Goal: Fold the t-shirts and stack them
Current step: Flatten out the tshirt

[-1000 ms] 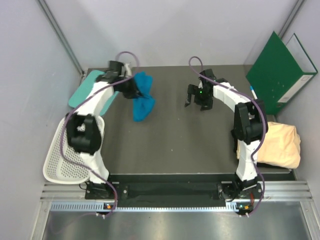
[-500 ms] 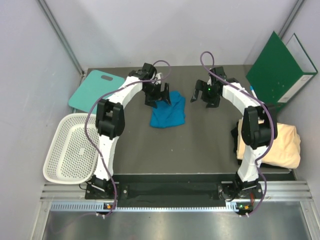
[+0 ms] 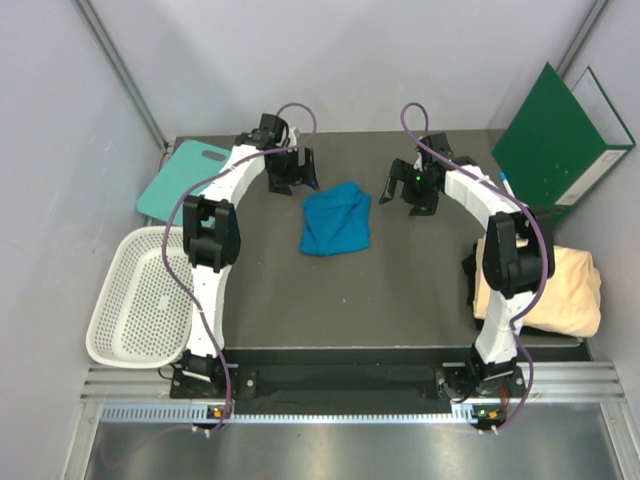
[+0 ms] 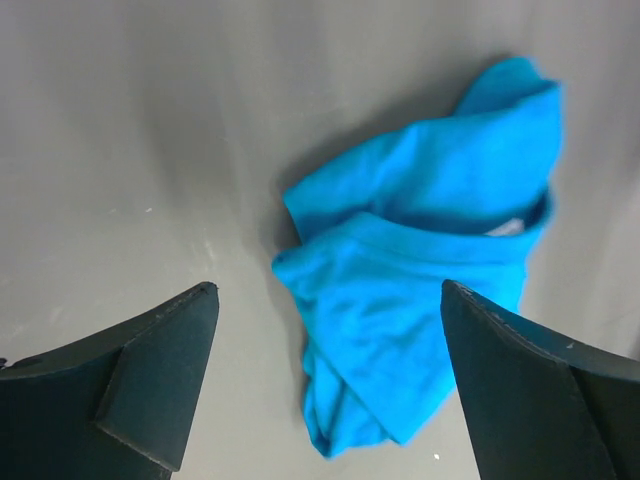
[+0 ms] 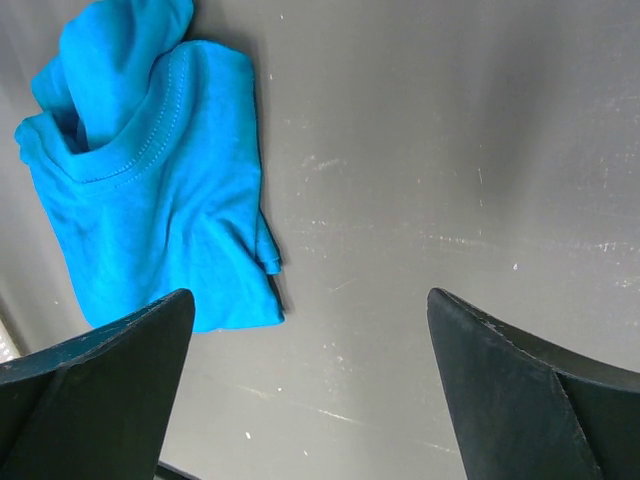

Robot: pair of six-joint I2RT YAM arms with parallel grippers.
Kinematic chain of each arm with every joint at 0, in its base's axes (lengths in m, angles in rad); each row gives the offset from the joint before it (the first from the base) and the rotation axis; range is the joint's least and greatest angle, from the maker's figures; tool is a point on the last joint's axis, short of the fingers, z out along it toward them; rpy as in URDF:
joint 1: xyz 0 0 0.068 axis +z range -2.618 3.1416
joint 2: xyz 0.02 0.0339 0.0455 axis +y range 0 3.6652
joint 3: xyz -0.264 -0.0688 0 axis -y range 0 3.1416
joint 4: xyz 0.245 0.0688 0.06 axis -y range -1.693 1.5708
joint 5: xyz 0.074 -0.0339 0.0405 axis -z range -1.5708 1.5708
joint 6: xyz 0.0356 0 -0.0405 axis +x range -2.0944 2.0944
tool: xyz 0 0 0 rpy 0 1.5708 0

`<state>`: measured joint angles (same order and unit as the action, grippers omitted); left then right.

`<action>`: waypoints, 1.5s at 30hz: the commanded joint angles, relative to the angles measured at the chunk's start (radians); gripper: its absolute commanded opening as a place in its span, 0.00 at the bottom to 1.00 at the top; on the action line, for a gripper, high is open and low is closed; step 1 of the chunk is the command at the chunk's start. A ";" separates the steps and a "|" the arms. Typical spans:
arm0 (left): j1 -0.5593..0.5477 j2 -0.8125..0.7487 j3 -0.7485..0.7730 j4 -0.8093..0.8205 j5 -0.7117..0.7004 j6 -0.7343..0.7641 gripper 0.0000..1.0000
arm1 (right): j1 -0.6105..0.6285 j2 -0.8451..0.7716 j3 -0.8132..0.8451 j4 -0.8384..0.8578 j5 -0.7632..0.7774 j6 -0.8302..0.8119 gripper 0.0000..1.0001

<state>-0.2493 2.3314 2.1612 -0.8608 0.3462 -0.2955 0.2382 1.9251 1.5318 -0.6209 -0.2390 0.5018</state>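
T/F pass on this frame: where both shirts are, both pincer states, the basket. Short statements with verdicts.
1. The blue t-shirt lies crumpled on the table, gripped by neither arm. True.
2. The left pincer is shut on the blue t-shirt. False: it is open and off to the shirt's left, holding nothing.
3. The cream t-shirt sits in the white basket. False: it lies at the right edge of the table, while the basket is at the left.
4. The right pincer is open. True.
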 commanded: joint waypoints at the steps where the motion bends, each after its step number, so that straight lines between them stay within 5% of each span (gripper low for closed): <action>1: -0.011 0.057 0.016 -0.050 0.013 0.039 0.91 | 0.001 0.012 0.025 0.029 -0.011 0.011 1.00; 8: -0.011 0.051 -0.034 -0.034 0.039 0.059 0.40 | 0.003 0.011 0.010 0.046 -0.019 0.027 0.99; 9: -0.011 0.049 -0.032 -0.034 0.045 0.061 0.01 | 0.001 0.011 0.008 0.049 -0.019 0.027 1.00; 21: 0.070 -0.210 -0.063 0.084 -0.246 -0.043 0.00 | 0.003 -0.015 -0.050 0.076 -0.026 0.023 1.00; 27: 0.162 -0.495 -0.244 0.377 -0.335 -0.148 0.00 | 0.001 -0.021 -0.068 0.085 -0.033 0.023 1.00; 32: 0.153 -0.518 -0.088 0.428 -0.120 -0.218 0.00 | 0.003 -0.014 -0.065 0.093 -0.042 0.021 1.00; 39: -0.040 -0.331 0.299 0.359 0.112 -0.267 0.00 | 0.003 0.000 -0.058 0.099 -0.048 0.024 1.00; 45: -0.159 -0.398 0.321 0.439 0.034 -0.278 0.00 | 0.003 -0.011 -0.097 0.110 -0.030 0.023 1.00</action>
<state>-0.3557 2.0041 2.4348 -0.5182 0.3767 -0.5518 0.2382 1.9251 1.4555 -0.5591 -0.2775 0.5217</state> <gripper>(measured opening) 0.020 0.995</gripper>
